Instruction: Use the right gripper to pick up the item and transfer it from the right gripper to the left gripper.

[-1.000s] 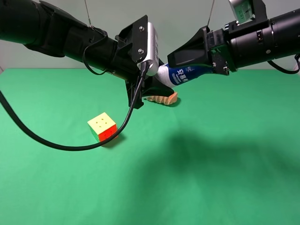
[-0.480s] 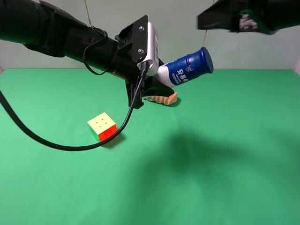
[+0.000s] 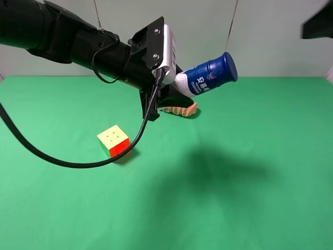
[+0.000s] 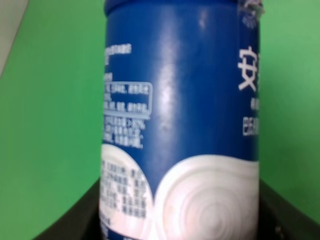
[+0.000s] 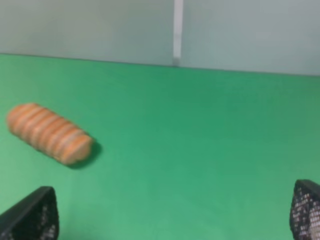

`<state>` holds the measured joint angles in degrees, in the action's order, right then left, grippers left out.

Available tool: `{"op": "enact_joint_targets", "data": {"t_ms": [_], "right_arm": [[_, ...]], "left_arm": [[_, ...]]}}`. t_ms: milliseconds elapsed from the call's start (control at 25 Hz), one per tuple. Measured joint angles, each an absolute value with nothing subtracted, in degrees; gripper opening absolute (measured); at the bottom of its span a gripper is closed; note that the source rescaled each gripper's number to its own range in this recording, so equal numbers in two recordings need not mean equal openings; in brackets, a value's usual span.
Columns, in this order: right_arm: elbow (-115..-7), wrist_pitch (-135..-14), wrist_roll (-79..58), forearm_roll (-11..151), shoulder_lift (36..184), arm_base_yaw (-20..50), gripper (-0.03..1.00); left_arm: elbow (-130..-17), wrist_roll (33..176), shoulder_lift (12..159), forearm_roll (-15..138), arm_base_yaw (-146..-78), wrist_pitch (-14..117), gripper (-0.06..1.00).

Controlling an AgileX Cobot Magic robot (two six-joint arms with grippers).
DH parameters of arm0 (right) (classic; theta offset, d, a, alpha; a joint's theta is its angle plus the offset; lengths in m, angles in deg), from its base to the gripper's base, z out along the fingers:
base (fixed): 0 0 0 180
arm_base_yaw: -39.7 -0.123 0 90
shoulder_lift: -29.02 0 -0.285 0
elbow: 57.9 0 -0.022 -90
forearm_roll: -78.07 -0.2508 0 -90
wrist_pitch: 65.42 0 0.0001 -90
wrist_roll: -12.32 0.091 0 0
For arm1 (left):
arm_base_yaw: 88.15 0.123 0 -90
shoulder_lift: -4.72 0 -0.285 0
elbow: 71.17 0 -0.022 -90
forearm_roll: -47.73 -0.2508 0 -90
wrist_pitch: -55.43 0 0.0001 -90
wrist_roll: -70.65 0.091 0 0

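Bottle [image 3: 208, 75] is in the left hand [image 3: 176, 88], clamped at its white base and held in the air above the green worktop [image 3: 250, 208]. It is tilted, dark blue cap [image 3: 228, 65] pointing up and toward the right side. In the left wrist view the blue-and-white label fills the frame, with black fingers [image 4: 75, 222] on either side of the base.

Right hand [image 5: 167, 217] is empty, jaws spread wide, well apart from the bottle. The high view shows only a black corner of that arm at the top right edge.

Ridged orange bread roll [image 3: 179, 110] lies on the worktop just below and behind the left hand. Puzzle cube [image 3: 113, 140] sits nearer the front left, and the left arm's loose black cable [image 3: 67, 161] loops just beside it.
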<state>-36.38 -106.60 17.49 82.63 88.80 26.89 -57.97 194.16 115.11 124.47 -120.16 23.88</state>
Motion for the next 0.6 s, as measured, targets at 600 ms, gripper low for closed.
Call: {"op": "enact_joint_targets", "data": {"t_ms": [600], "right_arm": [[-18.4,-110.8,20.1,83.9,58.6,26.9,1.00]], "left_arm": [[-58.0,194.1,115.1,132.5,-120.2,23.9,0.06]]}}
